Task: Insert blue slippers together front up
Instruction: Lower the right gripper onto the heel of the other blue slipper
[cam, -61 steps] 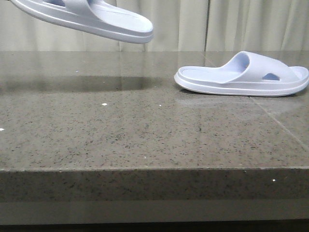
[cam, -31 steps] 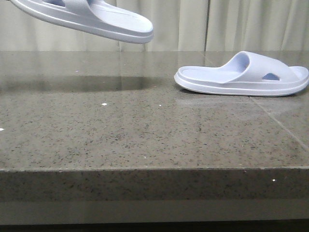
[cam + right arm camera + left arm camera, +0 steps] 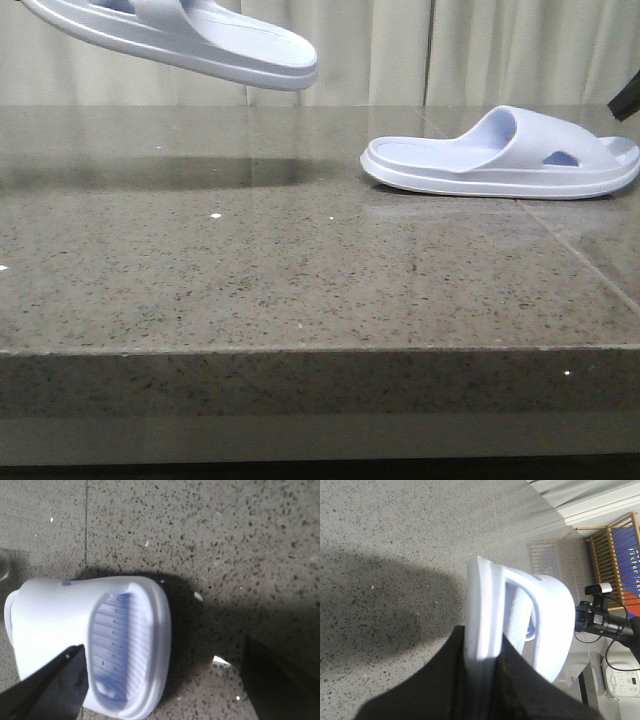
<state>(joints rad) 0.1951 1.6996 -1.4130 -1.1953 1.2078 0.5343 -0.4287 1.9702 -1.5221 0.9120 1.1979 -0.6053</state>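
one pale lavender-blue moulded foam slide sandal (image 3: pixel 180 38) hangs in the air at the upper left of the front view, well above the dark speckled polished stone table (image 3: pixel 300 280), tilted so that its end toward the middle of the scene sits lower than the end running out of view, and its dark reflection lies on the tabletop beneath it. in the left wrist view the same raised slipper (image 3: pixel 520 615) is seen edge-on, its thick sole rim pinched between the black fingers (image 3: pixel 515 680) of the left gripper (image 3: pixel 482 672), whose jaws press against both faces of the sole. the second pale lavender-blue foam slide sandal (image 3: pixel 505 155) rests flat on the table to the right, sole down, wide strap arching upward with an oval hole in its side. in the right wrist view this resting slipper (image 3: pixel 90 640) shows its open end and ribbed footbed, and the right gripper (image 3: pixel 160 680) has its dark fingers (image 3: pixel 50 685) spread wide apart, one overlapping the slipper's edge and the other off to the side over bare stone, holding nothing. a pale pleated curtain (image 3: pixel 480 50) hangs behind the table.
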